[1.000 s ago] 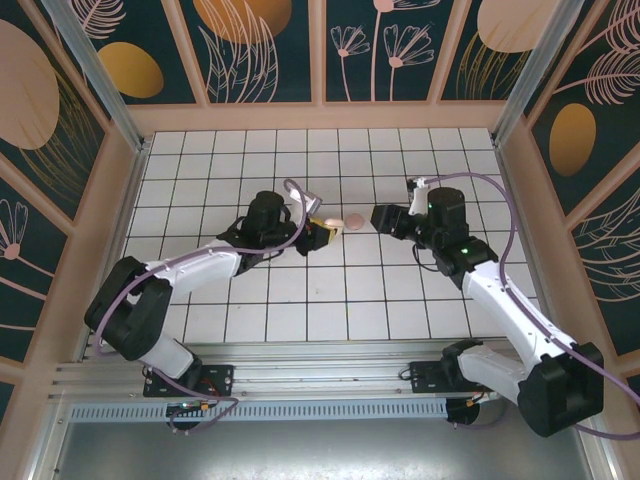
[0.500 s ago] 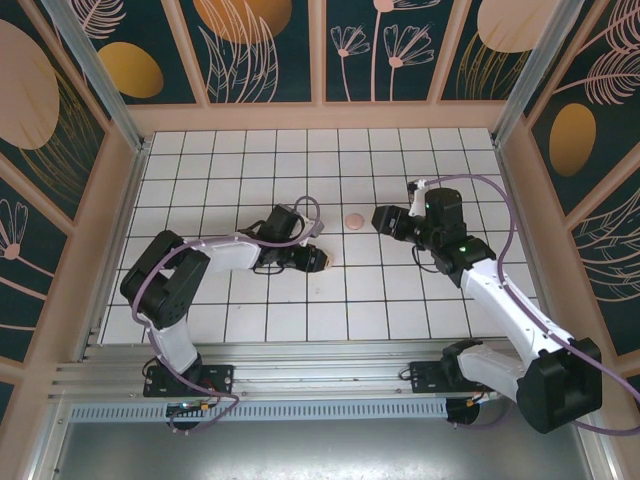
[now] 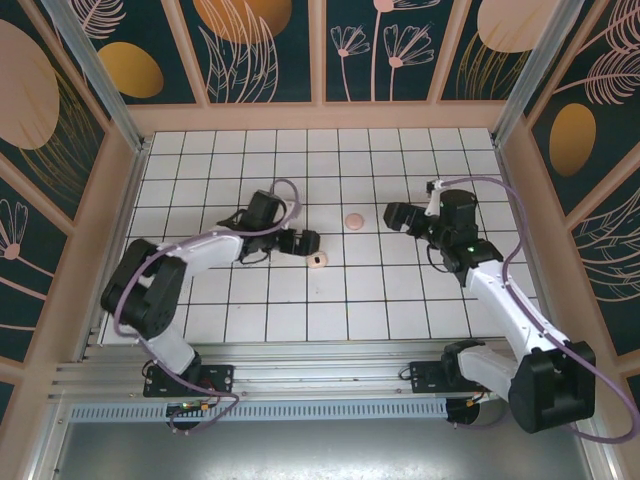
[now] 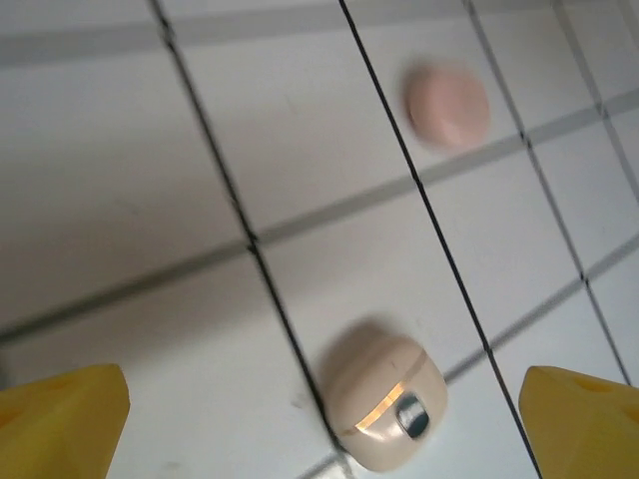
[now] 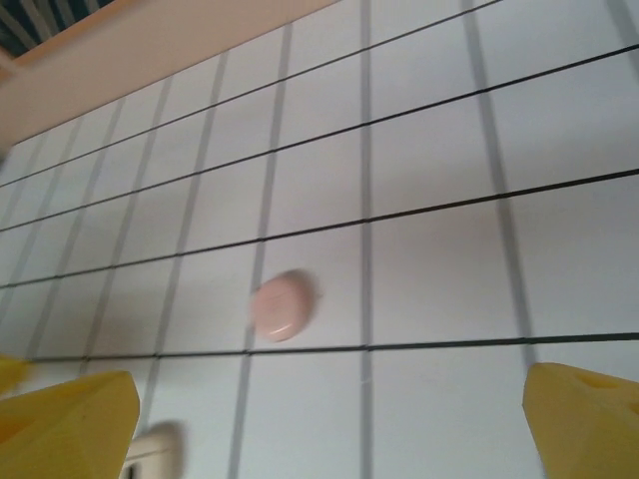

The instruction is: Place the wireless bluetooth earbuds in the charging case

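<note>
- Top external: a pink disc (image 3: 354,220) lies on the white grid table (image 3: 400,300) between the two grippers and touches neither. The left gripper (image 3: 304,241) is just beside a cream rounded piece (image 3: 317,261). The right gripper (image 3: 393,214) is near the pink disc.
- Left wrist: the yellow fingertips (image 4: 60,419) stand wide apart and hold nothing. The cream piece lies on the table between them, with the pink disc farther off.
- Right wrist: the yellow fingertips (image 5: 70,424) stand wide apart and hold nothing. The pink disc rests on a tile ahead, and the cream piece is at lower left.
</note>
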Robot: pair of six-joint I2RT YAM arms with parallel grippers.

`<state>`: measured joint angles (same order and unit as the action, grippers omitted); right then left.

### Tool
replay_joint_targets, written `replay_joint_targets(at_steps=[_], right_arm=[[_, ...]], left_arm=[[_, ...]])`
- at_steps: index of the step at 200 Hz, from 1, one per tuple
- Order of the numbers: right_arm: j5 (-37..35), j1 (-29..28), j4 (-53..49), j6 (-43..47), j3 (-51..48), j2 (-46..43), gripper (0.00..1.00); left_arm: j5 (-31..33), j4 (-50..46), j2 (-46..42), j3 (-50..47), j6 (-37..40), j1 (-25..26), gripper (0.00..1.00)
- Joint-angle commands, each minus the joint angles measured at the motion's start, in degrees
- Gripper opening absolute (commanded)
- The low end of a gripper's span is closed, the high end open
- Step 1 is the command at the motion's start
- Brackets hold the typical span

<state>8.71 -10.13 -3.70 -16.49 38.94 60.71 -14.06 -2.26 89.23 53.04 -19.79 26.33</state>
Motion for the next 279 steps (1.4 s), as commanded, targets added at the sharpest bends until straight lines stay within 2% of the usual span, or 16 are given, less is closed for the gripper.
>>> replay_joint_targets(at_steps=[1,25,43,82,117,132,147,165,185,200,214,230,249,257,268,279], right_arm=[[-8.4,3.5,11.0,7.3,-4.5,-2.9,0.99],[-10.2,7.8,24.0,11.6,-12.3,-4.1,0.99],[-8.2,10.1,36.2,13.7,-18.8,-2.7,0.99],[-8.4,10.6,57.4,14.5,-27.9,3.5,0.99],[-5.3,10.6,65.6,17.7,-28.2,11.1,0.99],[-3.3,10.6,69.5,19.2,-28.0,14.8,0.99],[-1.7,10.7,69.2,19.8,-26.4,18.4,0.99],[-0.1,10.7,72.8,20.2,-26.7,22.2,0.99],[2.3,12.1,75.4,19.6,-27.4,23.8,0.99],[3.0,12.6,79.4,19.0,-27.7,27.4,0.99],[5.1,14.4,76.9,17.7,-26.5,27.4,0.99],[5.4,14.6,77.1,17.4,-26.5,27.5,0.99],[5.6,14.8,76.8,17.3,-26.5,27.4,0.99],[5.3,14.8,76.8,17.3,-26.4,27.5,0.99],[3.7,14.6,76.4,16.9,-26.2,27.4,0.99],[2.9,14.4,76.2,16.8,-26.2,27.5,0.99]], left_arm=[[14.8,4.6,-8.8,-3.6,1.9,-3.6,0.99],[31.4,13.8,-16.7,-10.9,2.3,-5.3,0.99],[34.9,17.7,-19.5,-14.6,2.0,-7.9,0.99],[46.0,30.4,-26.1,-25.1,6.9,-11.4,0.99],[51.0,43.6,-25.6,-33.1,10.6,-14.4,0.99],[51.2,51.9,-22.2,-36.3,11.0,-15.4,0.99],[50.4,60.9,-17.7,-38.8,12.3,-15.7,0.99],[50.1,64.2,-13.1,-38.6,14.9,-15.7,0.99],[47.5,79.2,-8.0,-43.0,19.1,-15.8,0.99],[46.3,86.1,-3.8,-44.1,20.0,-16.1,0.99],[43.2,81.6,-5.7,-43.7,19.5,-16.6,0.99],[39.9,82.9,-5.1,-44.2,19.6,-17.5,0.99],[31.6,83.1,-3.5,-44.5,17.0,-21.5,0.99],[32.9,87.4,0.4,-43.3,15.9,-22.6,0.99],[30.1,74.9,-3.2,-40.2,15.2,-23.1,0.99],[30.5,80.3,-0.9,-41.0,15.2,-23.4,0.99]])
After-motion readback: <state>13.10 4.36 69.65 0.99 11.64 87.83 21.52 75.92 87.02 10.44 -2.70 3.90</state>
